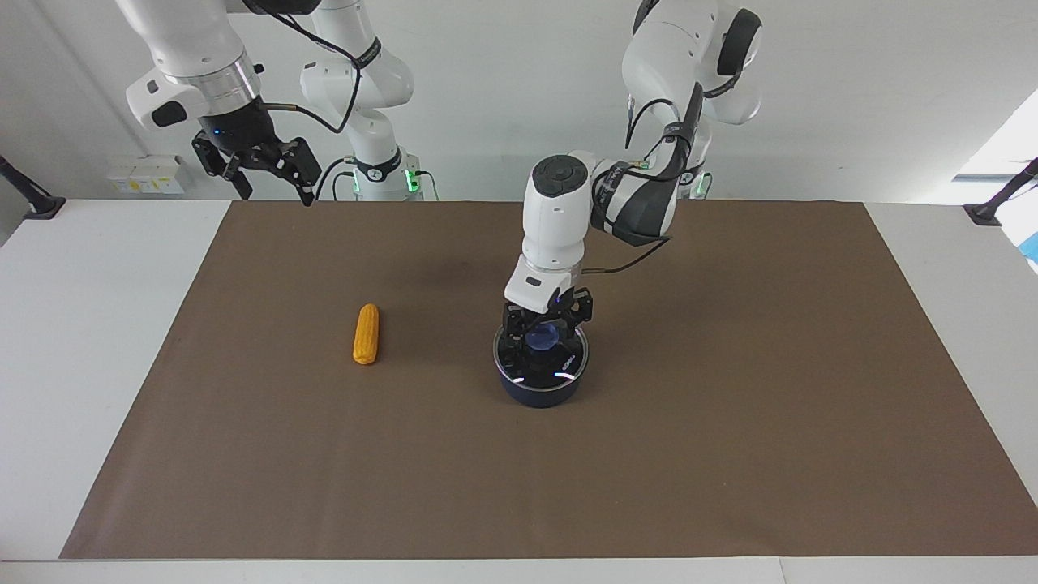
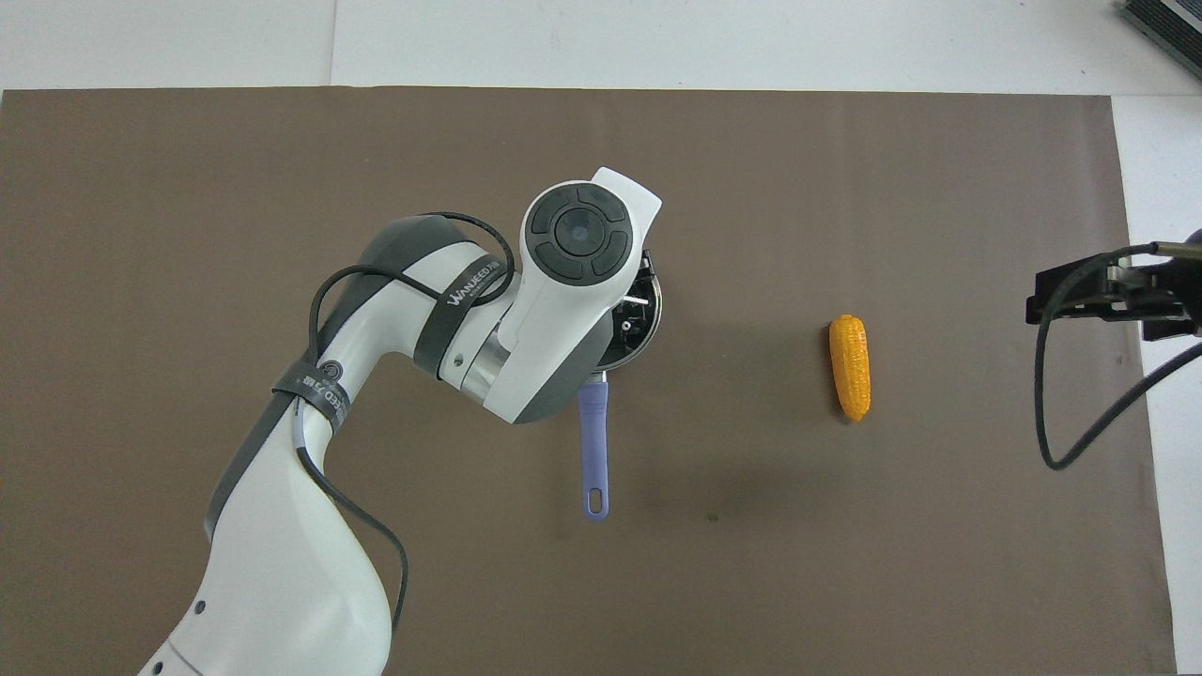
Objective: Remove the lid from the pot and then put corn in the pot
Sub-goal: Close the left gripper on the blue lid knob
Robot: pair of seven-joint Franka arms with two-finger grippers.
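A robotics lab, set up for testing. Two white robot arms (image 1: 559, 219) are bolted at one edge of a plain white counter (image 1: 97, 324), with green status lights glowing at their bases and loose black cables (image 2: 1080, 394) trailing from them. A brown paper sheet (image 1: 730, 422) covers the work area. Bare white walls stand around it, and black camera mounts (image 1: 993, 203) clamp onto the counter's corners.

"WANJEED" lettering on the black strap (image 2: 462, 287) around the left arm (image 2: 282, 526).
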